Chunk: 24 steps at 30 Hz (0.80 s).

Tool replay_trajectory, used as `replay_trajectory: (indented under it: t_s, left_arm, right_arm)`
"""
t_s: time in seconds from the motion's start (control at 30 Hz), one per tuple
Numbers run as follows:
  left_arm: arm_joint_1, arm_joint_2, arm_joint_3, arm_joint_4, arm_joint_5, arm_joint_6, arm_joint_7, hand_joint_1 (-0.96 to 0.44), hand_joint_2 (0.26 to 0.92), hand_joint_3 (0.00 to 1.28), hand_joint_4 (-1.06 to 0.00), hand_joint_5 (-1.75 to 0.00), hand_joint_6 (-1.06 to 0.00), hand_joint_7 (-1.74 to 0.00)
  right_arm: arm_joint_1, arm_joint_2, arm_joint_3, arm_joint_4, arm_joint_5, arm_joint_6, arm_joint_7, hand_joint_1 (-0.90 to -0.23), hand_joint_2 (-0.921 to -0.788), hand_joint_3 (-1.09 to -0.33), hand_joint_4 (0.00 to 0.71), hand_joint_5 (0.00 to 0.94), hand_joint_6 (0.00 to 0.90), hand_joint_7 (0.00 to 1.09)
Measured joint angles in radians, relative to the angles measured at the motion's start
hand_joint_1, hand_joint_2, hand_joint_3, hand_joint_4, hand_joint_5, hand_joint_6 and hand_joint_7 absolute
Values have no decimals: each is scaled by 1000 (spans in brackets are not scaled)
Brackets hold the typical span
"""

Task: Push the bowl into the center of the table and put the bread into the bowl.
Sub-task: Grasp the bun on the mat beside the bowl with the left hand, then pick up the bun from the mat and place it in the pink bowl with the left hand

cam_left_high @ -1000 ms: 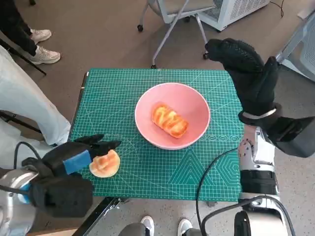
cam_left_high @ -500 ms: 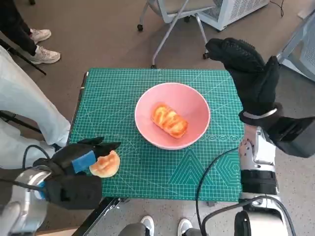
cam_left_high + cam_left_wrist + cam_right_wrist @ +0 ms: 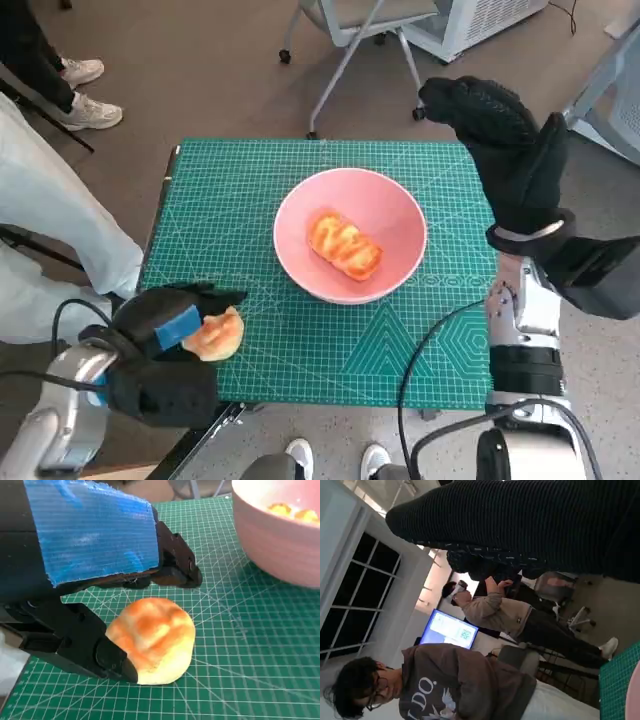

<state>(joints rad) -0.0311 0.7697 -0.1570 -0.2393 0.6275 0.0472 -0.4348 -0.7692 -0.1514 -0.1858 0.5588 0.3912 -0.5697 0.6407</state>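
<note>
Bowl (image 3: 351, 236), pink, sits at about the middle of the green cutting mat (image 3: 300, 340) that covers the table. One elongated glazed bread (image 3: 345, 246) lies inside it, on the bowl's floor, angled from far-left to near-right.

A second piece, a round bun (image 3: 214, 334), rests on the mat at the near-left corner, well apart from the bowl. In the left wrist view the bun (image 3: 153, 639) sits flat on the mat, golden-brown on top, pale at its base.

Left hand (image 3: 168, 330), black with blue tape on its back, is at the bun. In the left wrist view one black finger (image 3: 90, 647) lies touching the bun's side; the other fingers (image 3: 175, 567) reach past its far side and appear clear of it. Fingers bracket the bun with a gap between them; whether the grip is closed, cannot tell. Bun is not lifted.

Right hand (image 3: 505, 150), in the black knit glove, is raised above the far-right corner of the table, fingers loosely extended, holding nothing, touching nothing.

Right wrist view: two people in a room with a lit screen (image 3: 449, 629). Head view: a person's pale-trousered legs (image 3: 50, 220) at left, chair base (image 3: 345, 40) at far side.
</note>
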Motion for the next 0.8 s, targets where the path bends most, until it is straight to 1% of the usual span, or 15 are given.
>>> replay_trajectory:
  t_s: [0.03, 0.07, 0.17, 0.33, 0.5, 0.67, 0.8]
  left_arm:
    - [0, 0, -2, 10, 4, -13, 11, 1, 904, 57, -772, -734, -669, -930]
    - [0, 0, -2, 19, 8, -26, 23, 2, 902, 48, -782, -851, -678, -985]
    - [0, 1, -1, 32, 18, -62, 53, 3, 891, 28, -825, -954, -718, -1023]
    - [0, 1, 4, 42, 23, -110, 83, 3, 888, 19, -839, -954, -734, -1083]
    - [0, 1, 12, 54, 23, -134, 94, 3, 896, 15, -814, -974, -728, -1110]
    - [0, 1, 18, 61, 26, -143, 97, 3, 899, 13, -798, -1038, -734, -1062]
    - [0, 1, 20, 62, 28, -147, 101, 3, 900, 13, -796, -1043, -734, -1060]
  right_arm:
    - [0, 0, 0, 0, 0, 0, 0, -667, -921, -724, 147, 1, -1, 503]
    - [0, 0, -1, 0, 0, 1, 0, -668, -921, -723, 147, 1, -1, 504]
    - [0, 0, -3, 0, 1, 1, 1, -669, -921, -721, 148, 1, -1, 505]
    - [0, 0, -6, 0, 1, 3, 5, -669, -921, -720, 149, 2, -1, 507]
    - [0, 0, -7, 1, 1, 2, 9, -669, -921, -723, 148, 1, -1, 507]
    - [0, 0, -7, 2, 1, 2, 10, -670, -921, -722, 148, 1, -1, 506]
    - [0, 1, -7, 3, 1, 2, 10, -670, -921, -723, 146, 0, -1, 506]
